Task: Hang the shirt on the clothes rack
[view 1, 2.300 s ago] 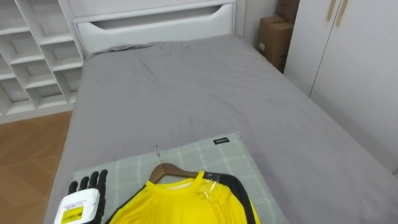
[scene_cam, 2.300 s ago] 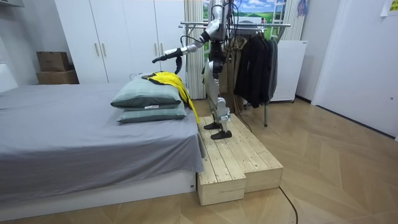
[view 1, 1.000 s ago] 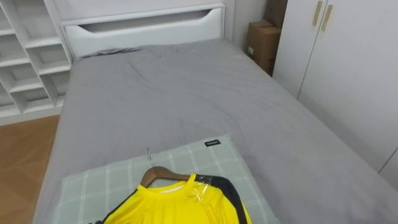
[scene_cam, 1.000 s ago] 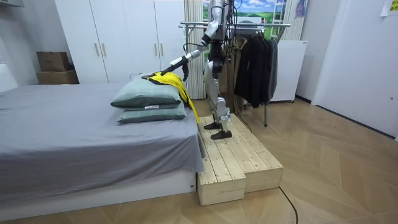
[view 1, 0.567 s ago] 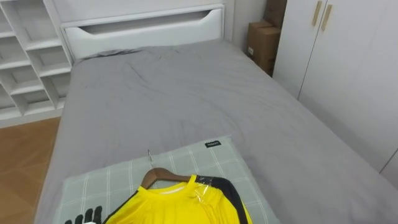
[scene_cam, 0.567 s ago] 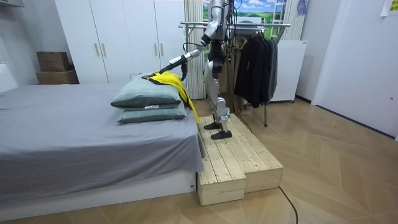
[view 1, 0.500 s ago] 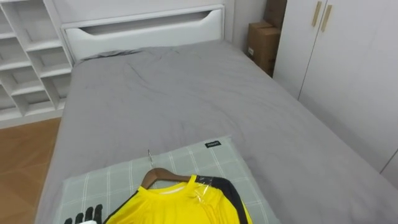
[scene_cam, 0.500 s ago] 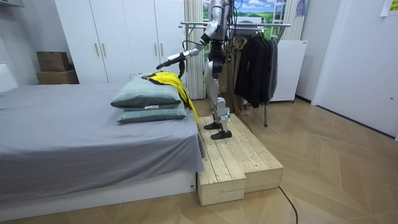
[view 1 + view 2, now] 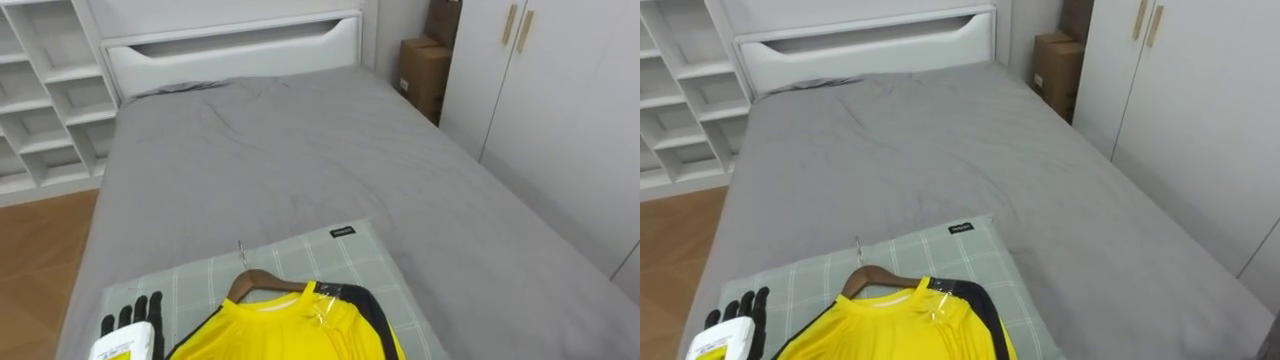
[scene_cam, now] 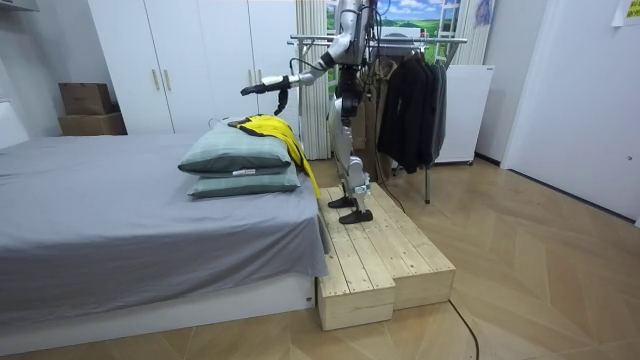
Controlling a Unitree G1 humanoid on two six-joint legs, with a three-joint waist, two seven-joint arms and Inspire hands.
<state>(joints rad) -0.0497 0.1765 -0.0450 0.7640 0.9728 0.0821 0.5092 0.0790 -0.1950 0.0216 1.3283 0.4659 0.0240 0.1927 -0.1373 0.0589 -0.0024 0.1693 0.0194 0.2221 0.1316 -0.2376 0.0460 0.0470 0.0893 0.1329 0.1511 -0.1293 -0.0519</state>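
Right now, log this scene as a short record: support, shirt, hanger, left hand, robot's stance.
support: pale green checked pillow, upper of two on the grey bed
shirt: yellow long-sleeved shirt with black trim, lying on the pillow
hanger: brown wooden hanger in the shirt's neck, metal hook showing
left hand: open, fingers straight, above the pillow, left of the shirt
robot: stands on a wooden platform beside the bed, clothes rack behind

A yellow shirt [image 9: 285, 328] with dark sleeve trim lies flat on a pale green checked pillow [image 9: 330, 255], its collar on a wooden hanger [image 9: 258, 279] with a metal hook.
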